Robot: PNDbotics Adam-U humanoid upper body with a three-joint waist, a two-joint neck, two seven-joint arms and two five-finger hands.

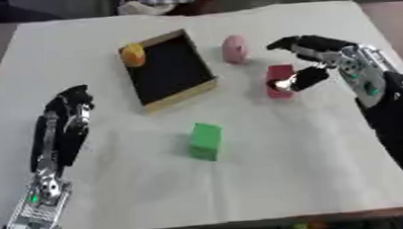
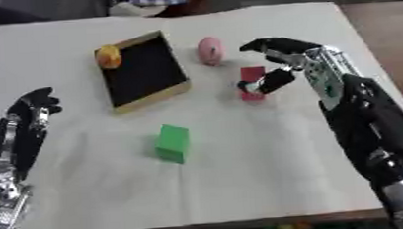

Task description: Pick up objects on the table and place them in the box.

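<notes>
A shallow wooden box (image 1: pixel 205 84) with a black inside lies askew at the table's far middle. An orange-yellow object (image 1: pixel 132 54) sits at its far left corner. A pink rounded object (image 1: pixel 234 48) stands just right of the box. A red block (image 1: pixel 280 77) stands further right, and my right hand (image 1: pixel 322 60) is open around it, thumb at its near right side, fingers arched above and behind. A green block (image 1: pixel 206 141) stands alone at the centre, nearer me. My left hand (image 1: pixel 64 124) rests open at the lower left, fingers up.
White paper (image 1: pixel 269 182) covers the table, with its front edge low in view. A person sits beyond the far edge.
</notes>
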